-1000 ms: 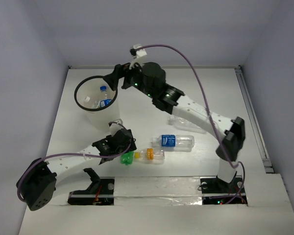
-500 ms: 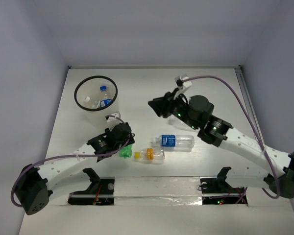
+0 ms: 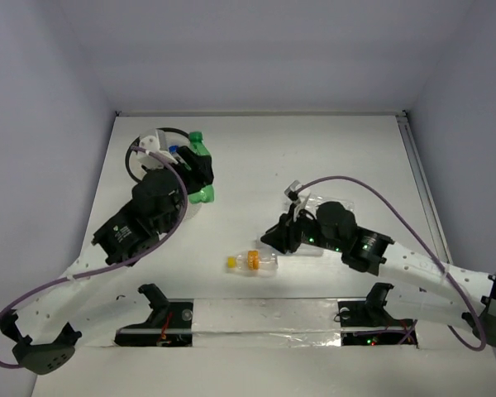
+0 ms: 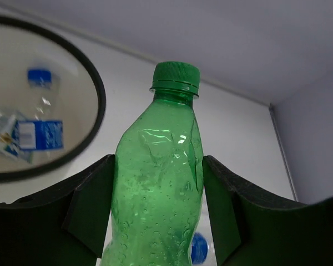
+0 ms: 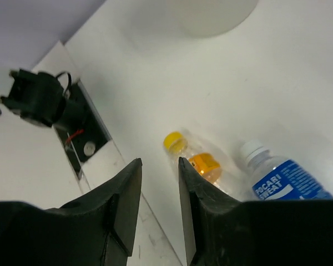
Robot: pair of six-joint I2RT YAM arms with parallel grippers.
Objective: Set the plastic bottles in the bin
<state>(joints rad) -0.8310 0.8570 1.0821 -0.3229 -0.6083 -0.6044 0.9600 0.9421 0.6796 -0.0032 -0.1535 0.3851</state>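
Note:
My left gripper (image 3: 198,171) is shut on the green bottle (image 3: 196,145), held off the table at the right edge of the bin (image 3: 135,154). In the left wrist view the green bottle (image 4: 158,183) stands cap up between my fingers (image 4: 94,199), and the black-rimmed bin (image 4: 98,94) lies to the left with a blue-labelled bottle (image 4: 39,133) inside. My right gripper (image 3: 274,240) hangs low over the table, open by a narrow gap (image 5: 159,163) with nothing in it. On the table near its fingers lie the orange-labelled bottle (image 5: 197,160) and a blue-labelled bottle (image 5: 283,180).
The orange-labelled bottle (image 3: 254,261) lies in front of the arm bases' mounting strip (image 3: 264,318). A clear bottle (image 3: 316,202) shows faintly behind the right arm. Side walls close in the table left and right.
My left arm has carried the green bottle from the table up to the bin. My right arm has swung from the bin down to the bottles on the table, its jaws now narrower.

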